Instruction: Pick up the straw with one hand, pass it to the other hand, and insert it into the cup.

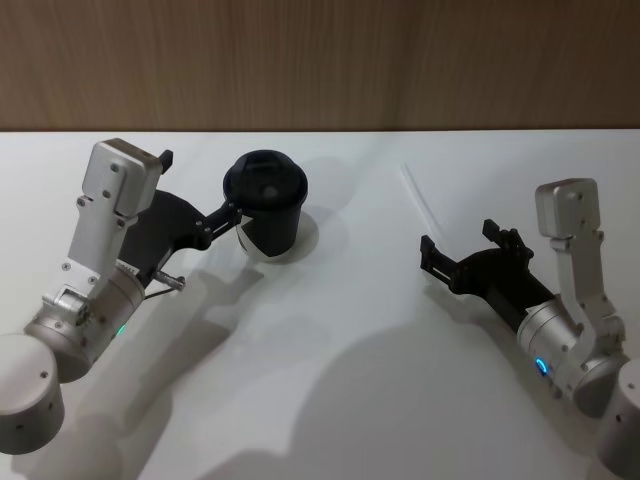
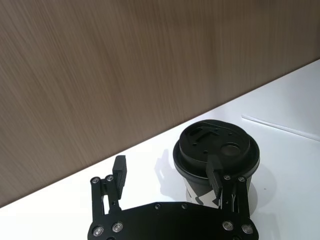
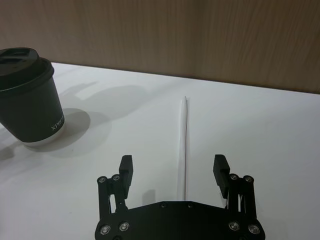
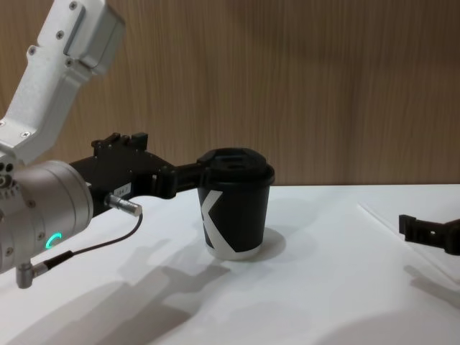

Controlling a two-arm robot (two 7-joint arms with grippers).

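Two grippers, both spread. Straw (image 3: 185, 145) lies flat on table (image 3: 270, 130), well apart from cup (image 1: 268, 200), just ahead of right gripper (image 3: 172, 165). Left gripper (image 2: 167, 170) flanks cup, one finger at lid rim: a nudge could tip it. Thin straw may slip the pinch. Finger-lid contact: can't tell. Straw's faint in head view.

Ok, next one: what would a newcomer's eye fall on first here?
The black lidded cup stands left of centre on the white table, with the open left gripper right beside it, one of its fingers by the lid's rim. On the right, the open right gripper points at the thin white straw, which lies flat on the table just ahead of it.
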